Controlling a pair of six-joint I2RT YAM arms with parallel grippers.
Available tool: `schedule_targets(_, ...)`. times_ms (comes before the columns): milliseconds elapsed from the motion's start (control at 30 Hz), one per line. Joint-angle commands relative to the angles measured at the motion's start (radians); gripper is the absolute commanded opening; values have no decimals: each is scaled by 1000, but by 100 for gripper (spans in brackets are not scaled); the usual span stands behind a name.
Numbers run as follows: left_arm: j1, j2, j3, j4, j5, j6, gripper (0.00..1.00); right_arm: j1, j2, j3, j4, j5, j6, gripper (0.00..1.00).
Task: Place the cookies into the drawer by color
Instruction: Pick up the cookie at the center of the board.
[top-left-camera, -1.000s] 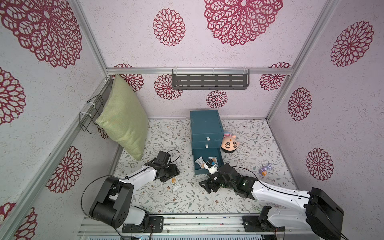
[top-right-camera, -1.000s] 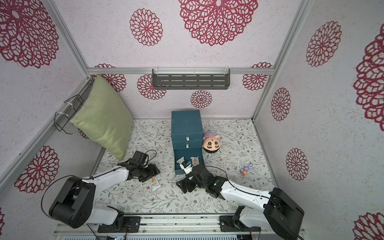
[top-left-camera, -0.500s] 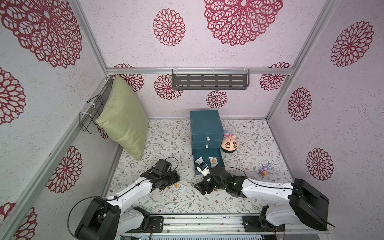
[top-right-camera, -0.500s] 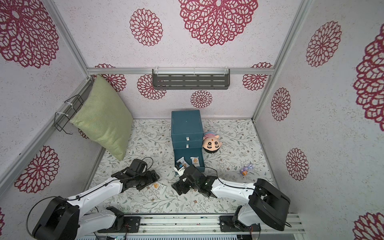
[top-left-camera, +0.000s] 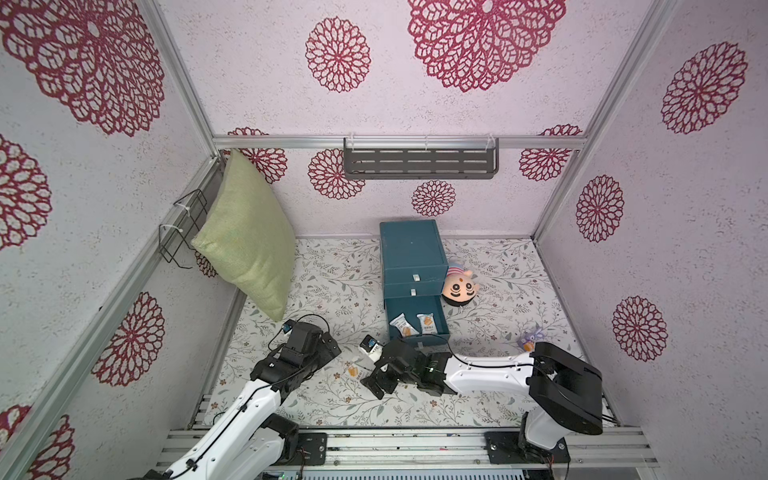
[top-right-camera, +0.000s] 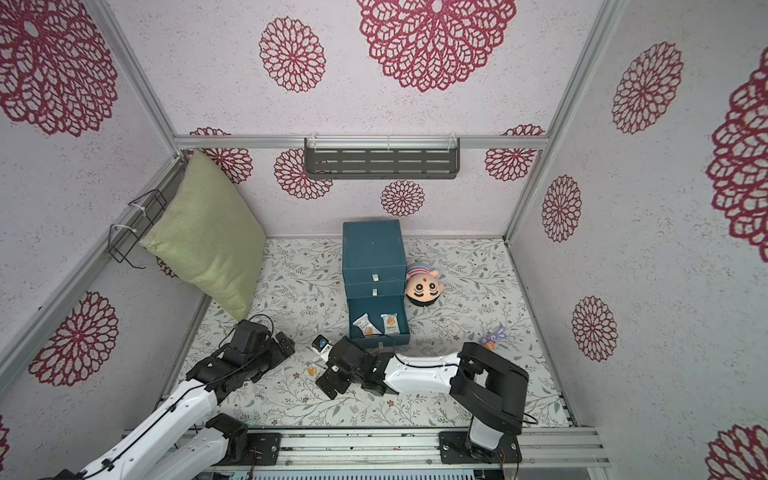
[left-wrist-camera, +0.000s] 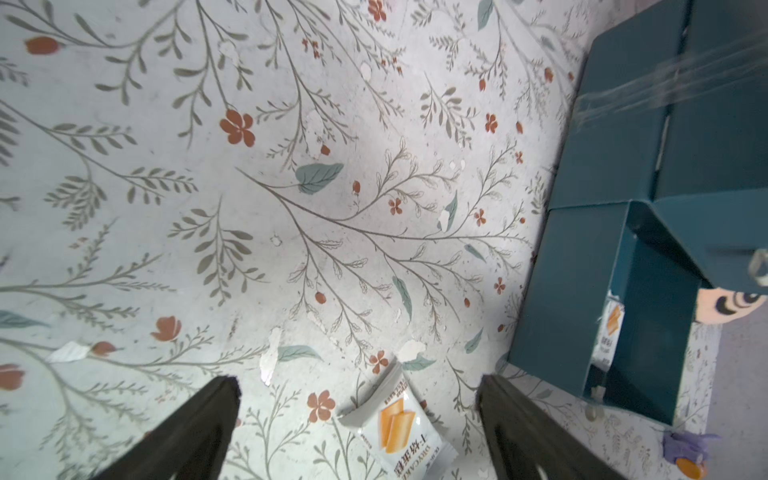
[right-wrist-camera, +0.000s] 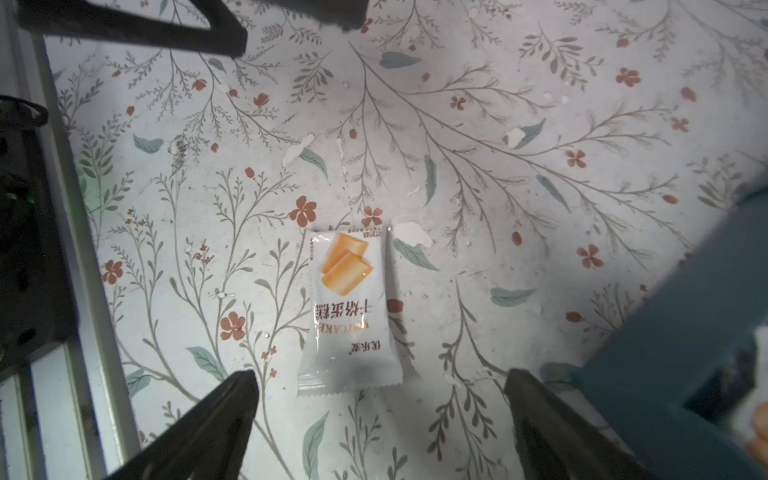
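Bench (top-left-camera: 332, 291), front: white cookie packet (top-left-camera: 353, 371) lies, in a top view, at 9 o'clock of right end effector (right-wrist-camera: 380, 376), lengthwise along its reach. It and left end effector (left-wrist-camera: 357, 379) stand wide open, empty.

left arm (top-left-camera: 247, 412) | right arm (top-left-camera: 486, 370) | white links, black joints, black cables

"DRYCAKE" on white packet (right-wrist-camera: 347, 311)

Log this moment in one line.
left gripper open | right gripper open | white packet loose on mat | bottom drawer open, two white packets inside
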Motion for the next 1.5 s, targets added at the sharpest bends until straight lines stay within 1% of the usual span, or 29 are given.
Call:
schedule_targets(0,6,-72,7,-44,-57,-35,97,25,41,58,-28,56,-48,99)
schedule_targets(100,7,-112,1,-54,-69,-38,97,27,89,100,-41,66,-61,99)
schedule_targets(167,7,-121,2,-63,-72,-40,97,61,118,122,-48,69,-69,99)
schedule_targets(233,9,-124,2,-69,-74,-39,97,63,148,142,-51,63,-74,92)
schedule_targets(467,9,-129,-2,-63,-63,-39,97,69,232,194,-63,70,-74,80)
schedule_targets(533,9,-132,-1,-64,-62,-39,97,69,249,203,-65,72,-73,71)
schedule_targets(600,9,-133,-2,-64,-59,-37,97,69,257,206,-64,79,-72,65)
schedule_targets(667,9,-134,-2,-64,-57,-36,97,70,260,204,-63,86,-68,57)
schedule_targets(767,9,-135,-4,-63,-56,-36,97,71,257,201,-62,93,-63,48)
schedule_targets(1067,9,-140,-5,-61,-50,-38,97,70,204,171,-47,116,-36,46)
schedule_targets(1367,8,-162,-5,-77,-63,-39,97,43,49,80,-5,128,16,45)
schedule_targets(1467,9,-173,-1,-81,-66,-35,97,-13,-32,37,6,125,30,45)
